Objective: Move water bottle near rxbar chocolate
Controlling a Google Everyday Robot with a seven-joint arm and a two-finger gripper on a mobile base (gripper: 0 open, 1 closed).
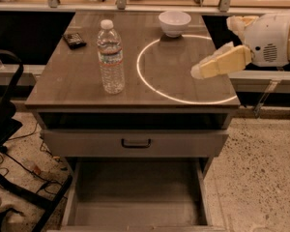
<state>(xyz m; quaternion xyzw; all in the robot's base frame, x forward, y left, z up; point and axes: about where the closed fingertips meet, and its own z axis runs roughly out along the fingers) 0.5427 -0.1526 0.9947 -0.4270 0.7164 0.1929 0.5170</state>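
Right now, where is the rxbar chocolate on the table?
In the camera view the rxbar chocolate lies flat near the far left corner of the table, behind and left of the water bottle; the gripper hovers over its right side.

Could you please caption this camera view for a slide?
End effector hovers over the table's right edge; water bottle stands upright, apart from rxbar chocolate.
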